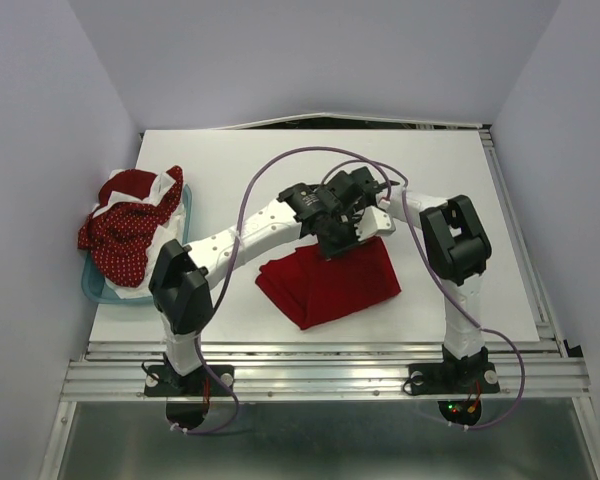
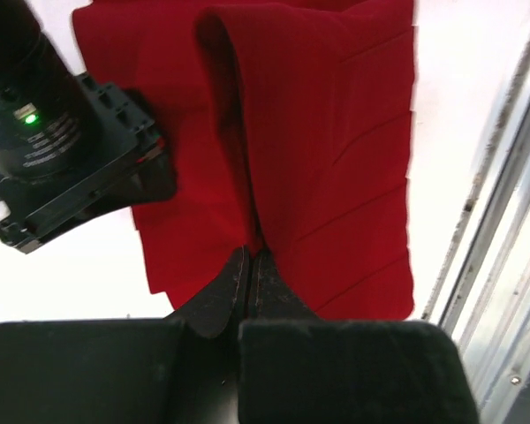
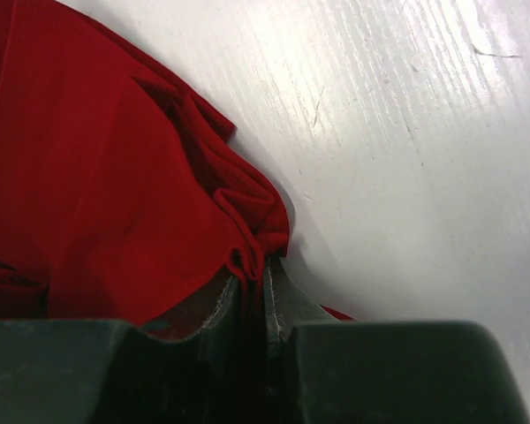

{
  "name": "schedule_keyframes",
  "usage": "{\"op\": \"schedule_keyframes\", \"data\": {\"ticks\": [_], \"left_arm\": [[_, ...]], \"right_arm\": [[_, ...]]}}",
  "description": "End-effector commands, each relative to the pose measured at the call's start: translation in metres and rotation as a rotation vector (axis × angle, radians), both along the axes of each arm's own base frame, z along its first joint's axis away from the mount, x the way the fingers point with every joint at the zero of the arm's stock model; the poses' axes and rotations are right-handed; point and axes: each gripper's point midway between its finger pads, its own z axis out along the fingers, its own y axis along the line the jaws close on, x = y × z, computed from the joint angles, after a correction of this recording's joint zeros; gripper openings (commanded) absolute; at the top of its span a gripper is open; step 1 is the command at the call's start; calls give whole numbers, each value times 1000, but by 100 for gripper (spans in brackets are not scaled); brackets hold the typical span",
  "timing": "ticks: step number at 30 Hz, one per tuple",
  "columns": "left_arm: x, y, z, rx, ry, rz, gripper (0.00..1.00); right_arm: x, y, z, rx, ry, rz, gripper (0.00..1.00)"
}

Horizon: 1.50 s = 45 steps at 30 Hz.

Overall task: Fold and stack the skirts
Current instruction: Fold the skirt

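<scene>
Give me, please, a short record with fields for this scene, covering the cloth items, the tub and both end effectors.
red skirt: folded, lying flat near the middle of the table
left end effector: shut on the red skirt, pinching a raised fold
right end effector: shut on the red skirt, at a bunched edge
tub: teal, at the table's left edge
dotted skirt: crumpled in the tub, not folded
white cloth: heaped in the tub with the dotted skirt

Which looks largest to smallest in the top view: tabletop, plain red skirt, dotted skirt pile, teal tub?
Largest: tabletop. Then plain red skirt and dotted skirt pile, about alike. The teal tub is mostly covered by the pile, so unsure.
</scene>
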Motion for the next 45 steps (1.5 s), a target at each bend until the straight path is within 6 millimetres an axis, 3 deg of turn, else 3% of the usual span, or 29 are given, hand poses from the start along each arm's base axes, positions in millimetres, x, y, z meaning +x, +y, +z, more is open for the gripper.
{"op": "schedule_keyframes", "data": {"ticks": [1, 7, 11, 13, 14, 26, 32, 38, 45], "left_arm": [[21, 13, 2, -17, -54, 14, 0], [43, 24, -11, -42, -81, 81, 0], [55, 27, -31, -44, -131, 109, 0], [66, 26, -31, -67, -190, 136, 0], [64, 32, -40, -52, -190, 140, 0], [93, 43, -72, 1, -327, 196, 0], [98, 49, -87, 30, -356, 214, 0], [96, 57, -116, 69, -348, 221, 0], [81, 61, -152, 111, -264, 189, 0]], "right_arm": [[-9, 6, 15, 31, -24, 25, 16], [-10, 7, 18, 46, -24, 35, 15], [-9, 8, 16, 47, -16, 36, 13], [-10, 9, 16, 51, -11, 38, 11], [-11, 9, 16, 52, -5, 38, 11], [-17, 11, 16, 76, 24, 51, 11], [-17, 10, 13, 69, 27, 52, 10], [-12, 8, 11, 42, 13, 42, 11], [2, -1, 11, -25, -8, -26, 20]]}}
